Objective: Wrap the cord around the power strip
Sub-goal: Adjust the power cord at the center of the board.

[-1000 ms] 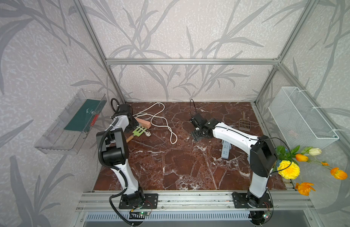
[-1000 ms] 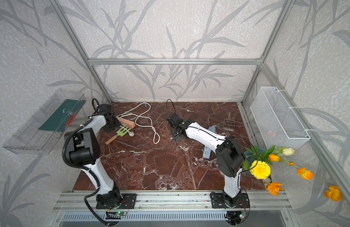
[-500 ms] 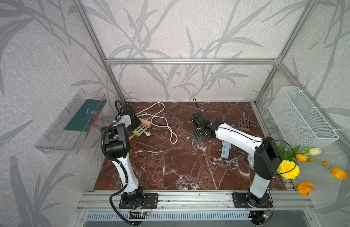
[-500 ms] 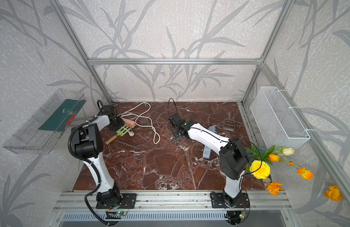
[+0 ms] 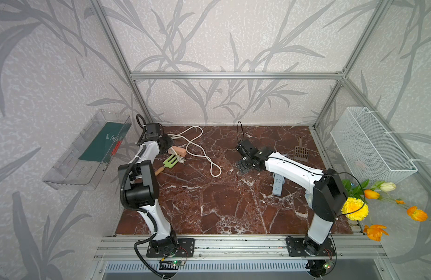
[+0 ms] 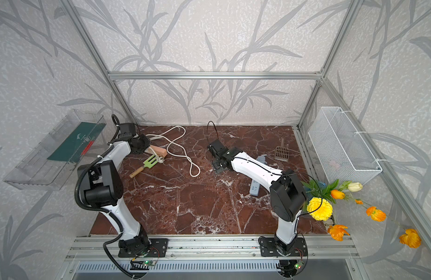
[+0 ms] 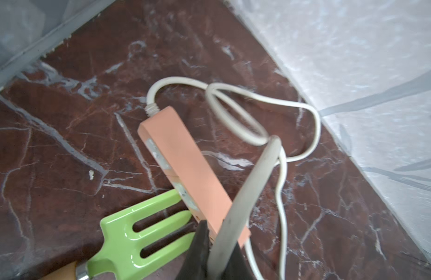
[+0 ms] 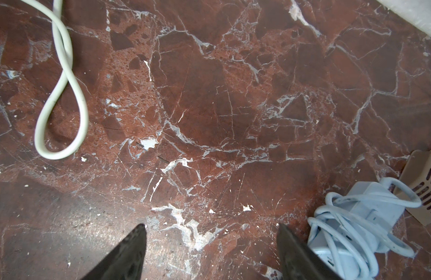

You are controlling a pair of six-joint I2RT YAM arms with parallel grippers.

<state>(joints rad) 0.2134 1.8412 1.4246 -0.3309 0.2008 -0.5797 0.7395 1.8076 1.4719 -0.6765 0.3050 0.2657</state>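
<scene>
Your left gripper (image 7: 219, 247) is clamped on the white cord (image 7: 246, 194). In the left wrist view you can see it running right between the dark fingers (image 7: 202, 242). That makes sense to me: pinch a stretch close to the plug and you get a short, controllable length to lay over the body.

The pink power strip (image 5: 177, 152) lies on the marble table (image 5: 209, 206), left of centre and up near the back wall in both top views. One end is right against the green garden fork (image 5: 169, 162). Nothing's wrapped yet imo; the cord sprawls in loose loops toward mid-frame.

Your right gripper (image 8: 209, 254) hangs spread wide and empty over bare table, just beside the blue power strip (image 8: 355, 230). It's probably waiting to pin the pink one.
</scene>
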